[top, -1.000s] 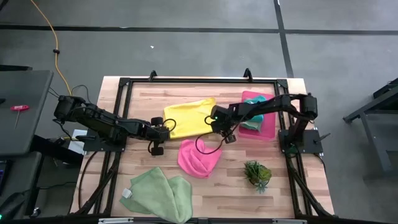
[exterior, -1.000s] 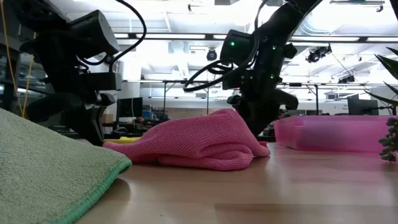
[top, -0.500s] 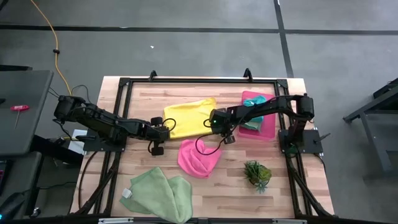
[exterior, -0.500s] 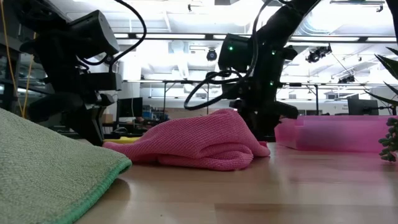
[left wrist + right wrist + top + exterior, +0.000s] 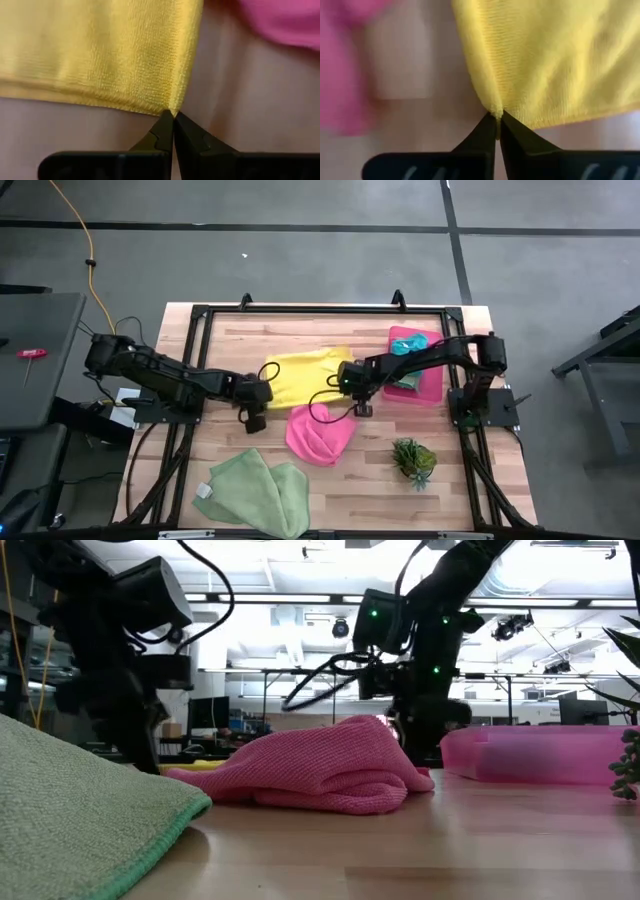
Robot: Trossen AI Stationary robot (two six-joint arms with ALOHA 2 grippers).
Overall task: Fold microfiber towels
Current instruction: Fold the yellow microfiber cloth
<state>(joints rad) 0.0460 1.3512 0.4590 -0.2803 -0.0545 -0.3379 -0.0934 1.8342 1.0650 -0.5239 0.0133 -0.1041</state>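
Observation:
A yellow microfiber towel [image 5: 305, 372] lies spread on the wooden table [image 5: 230, 340], behind a crumpled hot pink towel [image 5: 318, 435]. My left gripper [image 5: 264, 396] is shut at the yellow towel's near left corner, and my right gripper [image 5: 347, 388] is shut at its near right corner. One pale green towel lies bunched at the table's near edge. A teal towel [image 5: 405, 380] rests in the pink tray [image 5: 432, 385]. In the low view the pink towel [image 5: 320, 770] hides the right gripper's fingertips. My left gripper pinches the very tip of the yellow towel's near left corner [image 5: 173, 106] between its two shut fingers [image 5: 161, 134]. The fingers slant steeply down from above. The corner and the rest of the towel lie flat on the table. My right gripper pinches the yellow towel's near right corner [image 5: 496, 109] between its shut fingers [image 5: 512, 137], coming steeply down from above. The cloth puckers into a small ridge at the fingertips. The rest of the towel lies on the table.
A small spiky green plant [image 5: 413, 459] stands near the table's front right. The pink tray stands at the far right. A black frame [image 5: 300, 310] rims the table. Bare wood shows along the far edge and between the pink towel and the plant.
My right gripper has moved slightly and shut at the yellow towel's near right corner, rolling its wrist on the way. My left gripper has rolled its wrist while staying at the towel's near left corner.

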